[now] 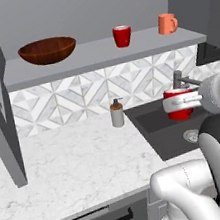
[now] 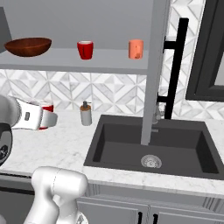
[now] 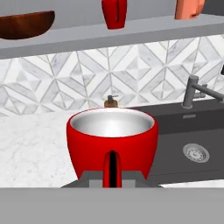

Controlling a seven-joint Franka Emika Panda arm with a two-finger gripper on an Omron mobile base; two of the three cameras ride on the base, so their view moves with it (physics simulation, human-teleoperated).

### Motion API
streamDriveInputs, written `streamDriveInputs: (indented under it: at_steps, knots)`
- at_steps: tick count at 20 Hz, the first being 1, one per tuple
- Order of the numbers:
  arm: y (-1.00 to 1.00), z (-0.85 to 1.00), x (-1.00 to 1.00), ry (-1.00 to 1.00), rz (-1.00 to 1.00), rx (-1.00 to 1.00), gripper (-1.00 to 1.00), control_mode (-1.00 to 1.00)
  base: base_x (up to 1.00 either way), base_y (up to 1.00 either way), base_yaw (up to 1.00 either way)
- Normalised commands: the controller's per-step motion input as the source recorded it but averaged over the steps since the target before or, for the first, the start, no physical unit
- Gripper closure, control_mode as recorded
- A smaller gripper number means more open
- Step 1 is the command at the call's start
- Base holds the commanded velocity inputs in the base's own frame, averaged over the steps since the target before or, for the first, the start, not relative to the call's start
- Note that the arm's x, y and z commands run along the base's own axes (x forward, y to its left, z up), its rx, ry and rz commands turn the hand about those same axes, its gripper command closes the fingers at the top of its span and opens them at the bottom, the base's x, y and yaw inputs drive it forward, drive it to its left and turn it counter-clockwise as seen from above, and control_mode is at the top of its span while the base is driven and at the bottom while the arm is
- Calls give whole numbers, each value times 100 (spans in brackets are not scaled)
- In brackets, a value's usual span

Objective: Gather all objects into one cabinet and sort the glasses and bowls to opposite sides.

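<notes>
My hand (image 1: 174,104) is closed on a red cup (image 3: 112,142), gripped around its body and held in the air above the bench (image 1: 66,170) near the sink (image 2: 151,144). The bowl (image 1: 47,50), second red cup (image 1: 122,35) and orange mug (image 1: 166,23) stand on the cabinet shelf (image 1: 97,53). I should lift level, clear the shelf edge, and set it beside the cups, well apart from the bowl.

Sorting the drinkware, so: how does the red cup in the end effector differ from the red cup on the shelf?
The held red cup is gripped by the shut end effector in front of the backsplash; the shelf red cup stands free on the cabinet shelf. The held one sits lower. Both are glossy red and upright.
</notes>
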Motion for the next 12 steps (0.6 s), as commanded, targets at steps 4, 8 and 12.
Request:
streamDriveInputs:
  at_steps: [4, 8, 12]
  knots:
    - [0, 97, 46, -13, -5, 0, 100, -100, 0, 0, 0]
    - [-9, 82, 50, -10, -8, 0, 100, -100, 0, 0, 0]
    - [-23, 48, 84, -2, -5, 1, 100, -100, 0, 0, 0]
